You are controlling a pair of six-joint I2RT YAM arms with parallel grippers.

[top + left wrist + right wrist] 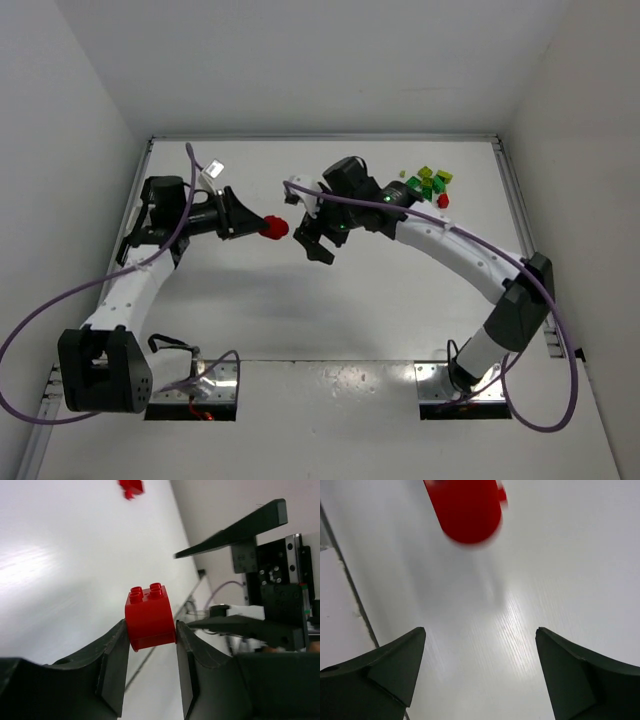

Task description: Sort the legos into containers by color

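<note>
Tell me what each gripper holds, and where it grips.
Left gripper pinches the red lego by its opposite side faces. Right gripper is open, holding nothing.

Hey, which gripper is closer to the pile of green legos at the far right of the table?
Right. The right gripper is open, left of the green lego pile in the top view. The left gripper, shut on a red lego, is farther left.

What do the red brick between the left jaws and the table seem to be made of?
The red brick: probably moulded plastic, smooth and slightly glossy, with crisp round studs and soft highlights. The table: perhaps white laminate or painted board, satin, showing fine parallel grain and diffuse glare.
</note>
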